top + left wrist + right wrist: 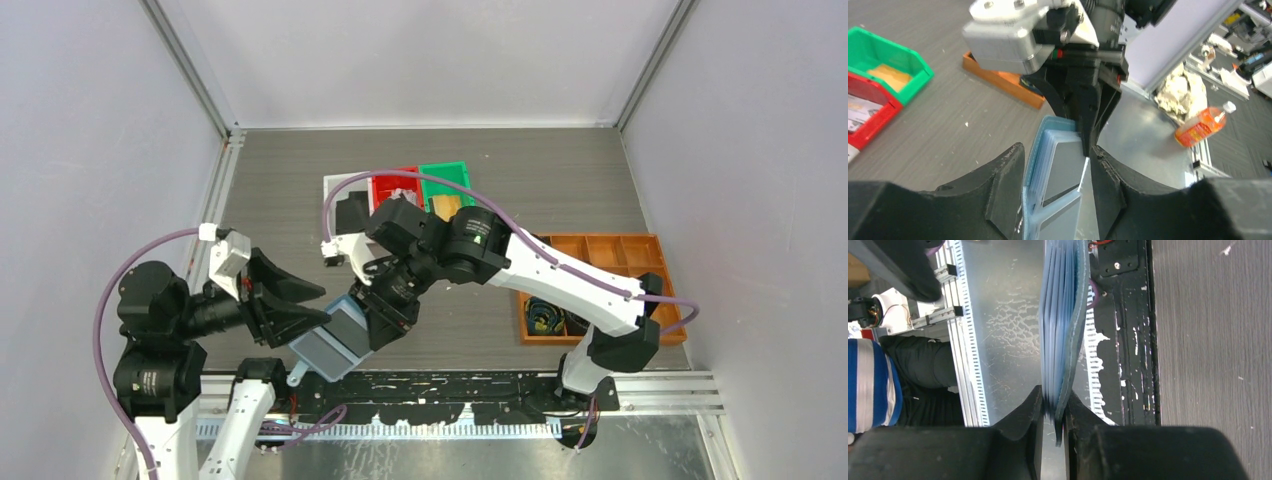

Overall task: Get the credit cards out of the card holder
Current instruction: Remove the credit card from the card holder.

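Only the right claw holds the card holder (330,348), which is lifted at lower centre of the top view. The right gripper (1053,405) is pinched narrow on its blue edge layers. The left gripper (1058,152) is part open beside it, not gripping it. Silver-grey credit cards (1063,167) sit in its slots. At the left wrist view's left edge stand a green bin (913,67) and a red bin (883,107), whose paper's print is too blurred to read.

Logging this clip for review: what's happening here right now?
The right arm alone holds the blue card holder aloft. The left tool is open near it and grips nothing. The right tool pinches its top edge, where grey credit cards sit in their slots. Whether it grips a card alone is unclear.
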`<action>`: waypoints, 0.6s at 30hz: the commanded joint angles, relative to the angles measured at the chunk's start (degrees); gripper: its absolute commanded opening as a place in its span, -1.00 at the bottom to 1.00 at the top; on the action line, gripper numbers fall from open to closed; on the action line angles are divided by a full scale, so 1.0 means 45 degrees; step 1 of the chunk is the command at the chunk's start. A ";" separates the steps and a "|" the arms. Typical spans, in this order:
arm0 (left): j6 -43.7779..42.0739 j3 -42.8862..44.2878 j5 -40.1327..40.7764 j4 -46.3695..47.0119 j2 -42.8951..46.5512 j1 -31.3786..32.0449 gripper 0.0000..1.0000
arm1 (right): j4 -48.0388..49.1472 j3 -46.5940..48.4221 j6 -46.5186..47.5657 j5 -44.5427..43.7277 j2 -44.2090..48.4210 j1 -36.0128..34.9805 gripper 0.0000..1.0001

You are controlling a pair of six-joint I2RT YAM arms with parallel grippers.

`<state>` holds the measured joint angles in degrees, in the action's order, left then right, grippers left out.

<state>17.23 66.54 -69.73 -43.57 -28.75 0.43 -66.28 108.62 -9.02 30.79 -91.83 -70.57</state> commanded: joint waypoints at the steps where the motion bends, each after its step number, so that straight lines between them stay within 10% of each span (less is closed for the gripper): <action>1: -0.1998 0.0152 -0.1264 -0.1870 0.0152 0.0021 0.04 | 0.0114 0.1543 0.0585 0.0747 -0.0264 -0.0298 -0.99; 18: -0.2892 0.0016 -0.0366 -0.1897 0.1048 0.0022 0.08 | -0.1431 0.3335 0.1553 0.0983 -0.1445 -0.0724 -0.99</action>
<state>6.57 64.38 -73.03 -52.64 -24.10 0.43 -73.58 122.74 -3.29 33.71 -100.55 -73.38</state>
